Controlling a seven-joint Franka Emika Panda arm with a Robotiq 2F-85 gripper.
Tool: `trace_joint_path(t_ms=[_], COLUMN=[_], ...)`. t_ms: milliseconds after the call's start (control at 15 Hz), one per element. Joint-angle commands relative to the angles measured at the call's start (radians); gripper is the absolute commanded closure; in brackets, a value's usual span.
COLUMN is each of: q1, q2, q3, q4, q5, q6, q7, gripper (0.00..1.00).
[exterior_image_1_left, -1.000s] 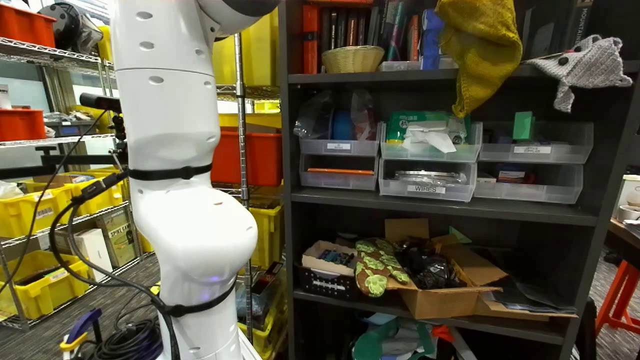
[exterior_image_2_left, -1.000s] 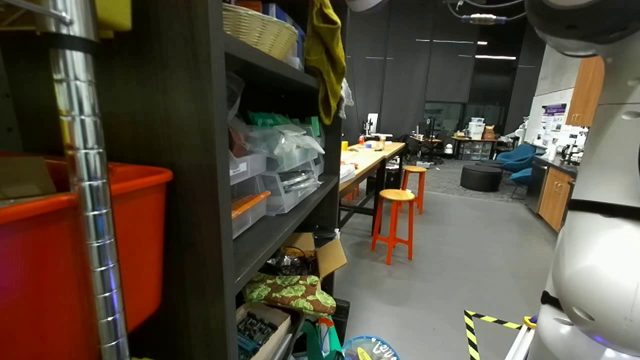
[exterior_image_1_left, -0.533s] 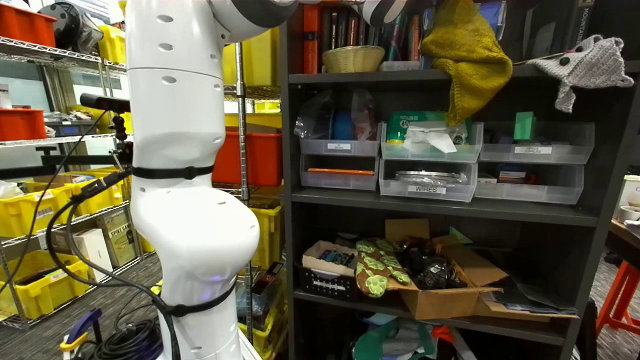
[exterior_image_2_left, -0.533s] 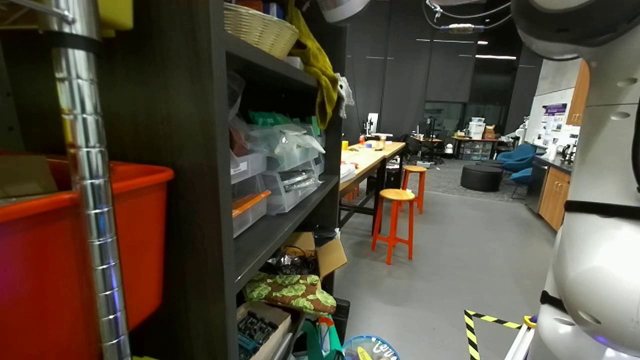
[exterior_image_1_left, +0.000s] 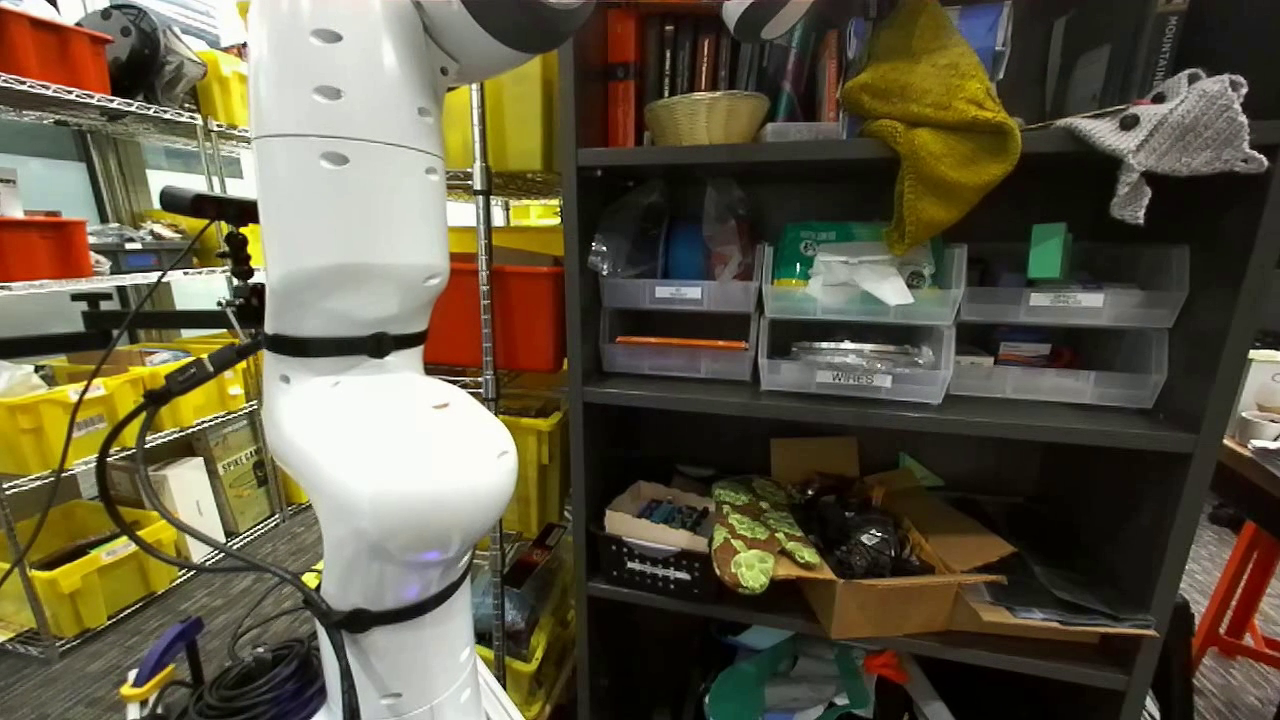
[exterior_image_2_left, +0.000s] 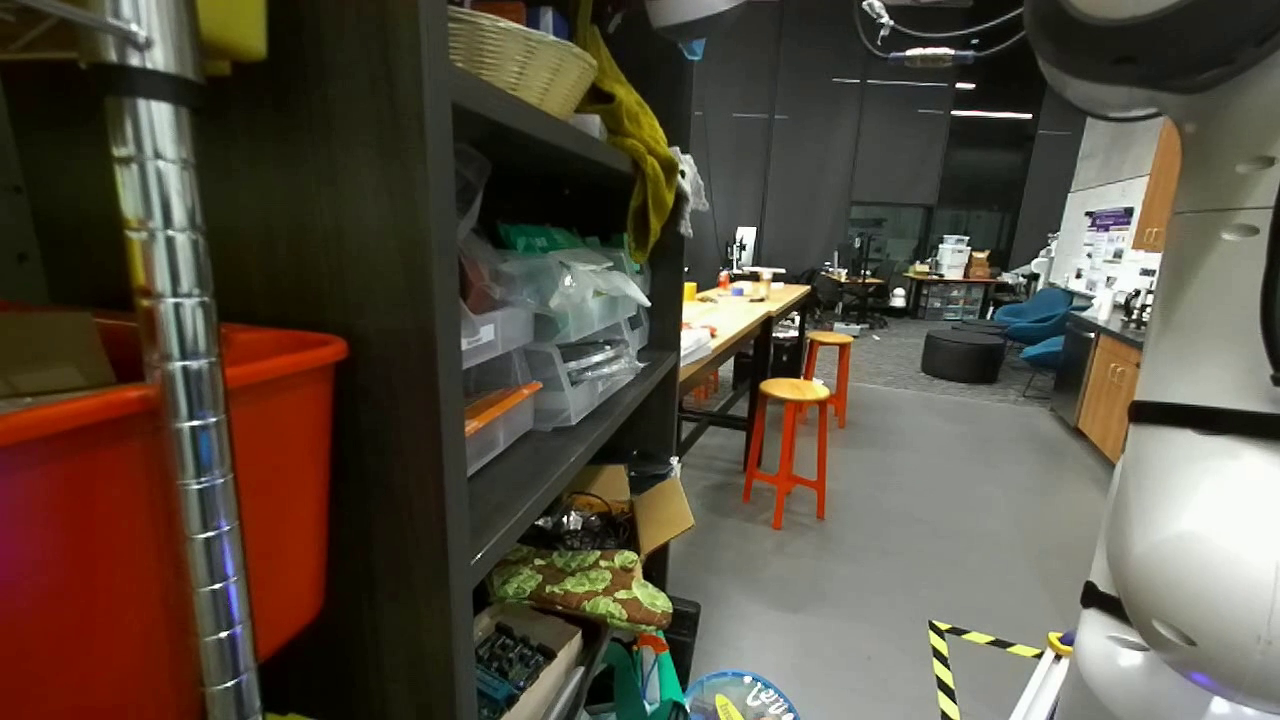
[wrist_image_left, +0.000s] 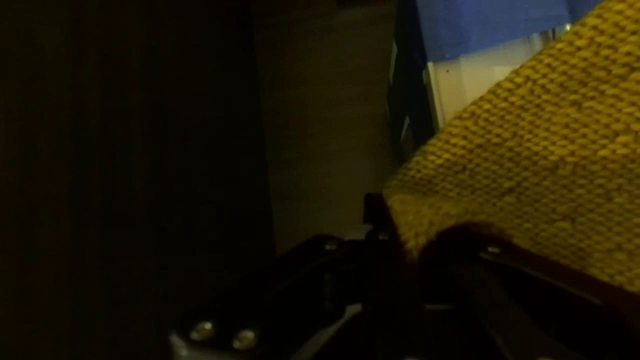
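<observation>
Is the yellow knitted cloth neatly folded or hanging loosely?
Hanging loosely: in both exterior views the yellow cloth droops below the upper shelf; the pincer grips it.

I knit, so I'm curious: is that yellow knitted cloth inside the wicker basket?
No, in an exterior view the yellow knitted cloth hangs in front of the shelf, right of the wicker basket.

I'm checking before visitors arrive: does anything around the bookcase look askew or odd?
Yes. The yellow knitted cloth hangs lopsided from the gripper, its end dangling below the upper shelf. A grey knitted animal droops over that shelf's edge. Lower down, the cardboard box looks messy, its flaps splayed open.
</observation>
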Motion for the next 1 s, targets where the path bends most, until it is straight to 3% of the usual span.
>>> trace_joint_path(t_ms=[0,400,933], q1=[-0.016,-0.058,-0.110], q2=[-0.029,-0.042,-0.052], q3=[-0.001,-0.035,-0.094], q4=[-0.027,-0.087,-0.166], q5=[0.096,0.101,-0.154], q6=[-0.063,-0.155,-0.328], q7=[-0.124,-0.116,0.070], gripper=[0.99,0.99,0.99])
